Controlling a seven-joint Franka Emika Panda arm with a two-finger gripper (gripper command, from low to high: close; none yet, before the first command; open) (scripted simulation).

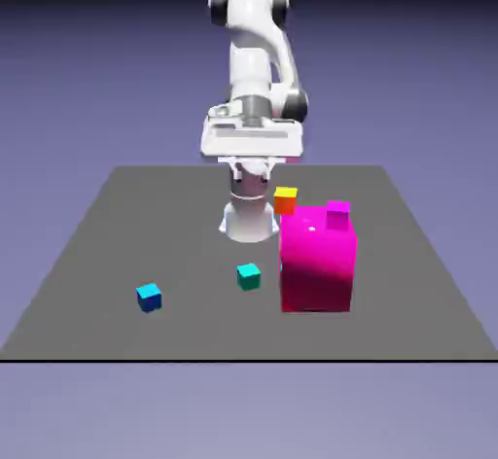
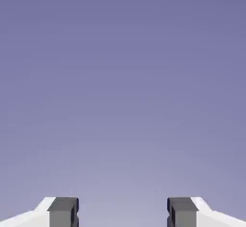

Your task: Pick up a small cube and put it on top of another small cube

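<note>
The small blue cube (image 1: 148, 297) with a cyan top lies on the grey table (image 1: 117, 243) at the exterior view's front left. The tiny magenta-pink cube (image 1: 337, 214) shows at the top right corner of a large magenta block (image 1: 318, 258); I cannot tell whether it rests on the block or stands behind it. My gripper (image 1: 250, 167) hangs high over the table's far middle, far from both cubes. In the hand view the gripper (image 2: 123, 212) is open, its grey fingertips (image 2: 63, 211) wide apart with only the blue-violet backdrop between them.
A teal small cube (image 1: 249, 276) lies just left of the large magenta block. An orange small cube (image 1: 285, 199) sits on top of that block, at its back left corner.
</note>
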